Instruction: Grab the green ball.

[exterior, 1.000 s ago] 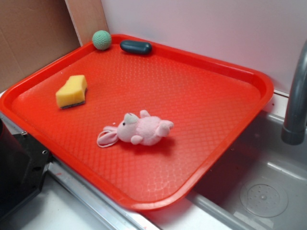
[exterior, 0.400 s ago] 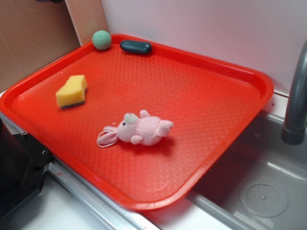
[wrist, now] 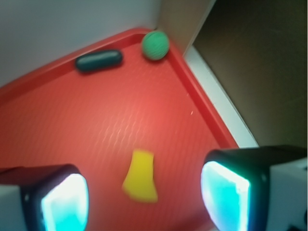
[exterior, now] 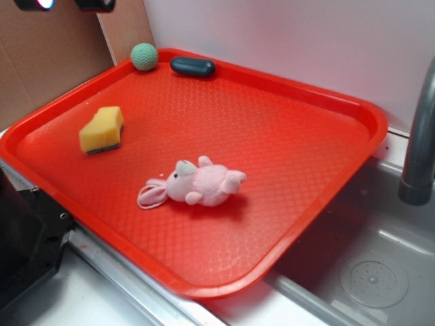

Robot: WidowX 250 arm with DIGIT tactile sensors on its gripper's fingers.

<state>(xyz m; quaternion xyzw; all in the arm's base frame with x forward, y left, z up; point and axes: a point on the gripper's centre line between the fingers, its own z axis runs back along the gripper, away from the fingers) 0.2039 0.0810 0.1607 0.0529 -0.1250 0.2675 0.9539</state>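
Observation:
The green ball point(exterior: 144, 56) is a small pale teal sphere with a dimpled surface, resting in the far left corner of the red tray point(exterior: 353, 109). In the wrist view the green ball point(wrist: 155, 45) sits at the top, well ahead of my gripper point(wrist: 144, 202). The gripper is open, its two glowing pads point(wrist: 65, 202) spread wide with nothing between them, high above the yellow sponge point(wrist: 140, 175). In the exterior view only the gripper's tips point(exterior: 68, 4) show at the top left edge, above and left of the ball.
A dark green-black capsule point(exterior: 192, 66) lies just right of the ball by the tray's back rim. A yellow sponge point(exterior: 102, 129) sits at the left, a pink plush toy point(exterior: 197, 183) mid-tray. Cardboard wall point(exterior: 47, 61) behind left; sink point(exterior: 374, 278) and faucet point(exterior: 421, 136) at right.
The gripper's tips have come into the exterior view at the top left edge, where nothing showed a second ago. The objects on the tray have not moved.

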